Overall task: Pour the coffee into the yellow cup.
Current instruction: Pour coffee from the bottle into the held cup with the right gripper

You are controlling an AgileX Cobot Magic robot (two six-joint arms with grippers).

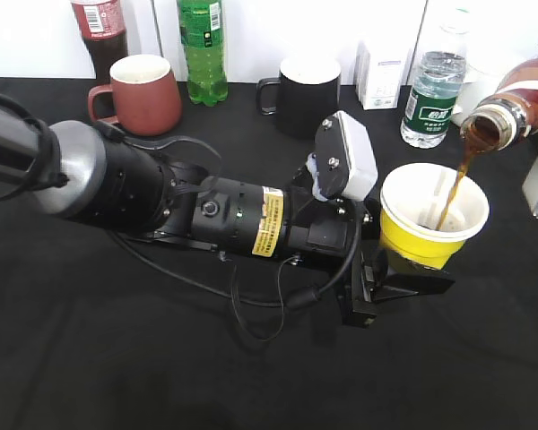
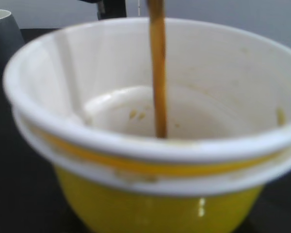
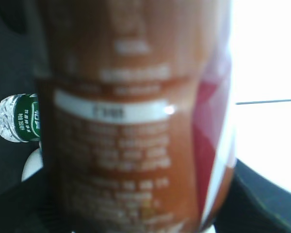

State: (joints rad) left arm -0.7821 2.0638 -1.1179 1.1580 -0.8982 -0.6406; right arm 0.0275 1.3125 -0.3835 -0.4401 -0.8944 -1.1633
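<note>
Meanwhile, the left gripper (image 1: 403, 273) is clasping the yellow cup (image 1: 426, 240) low on its wall, its black jaws showing at either side of the base and holding it up off the tabletop, while a thin brown stream of the coffee (image 1: 451, 188) is dropping into the white interior just ahead of that wrist. Held this way, the cup is likely behaving as a light, thin-walled thing that would buckle or tip under a hard squeeze, so a low, gentle hold near the stiffer base looks the sound choice, with its weight growing as it fills. Above and to the far side of the cup, the coffee bottle (image 1: 516, 106) is tilting mouth-down over the rim; the right wrist view is filled with its blurred label (image 3: 131, 121), and the right gripper is gripping the bottle's body, its fingers closed on it. The bottle, clear plastic and partly full, is probably smooth and a little springy, best held around its middle. Out beyond the left arm, the black tablecloth (image 1: 117, 358) is lying matte and flat. Along the back edge are standing a maroon mug (image 1: 143, 94), a green bottle (image 1: 203, 49), a black mug (image 1: 305, 94), a white carton (image 1: 383, 73) and a water bottle (image 1: 435, 90), all well apart from the cup, against a white wall (image 1: 278, 27).
</note>
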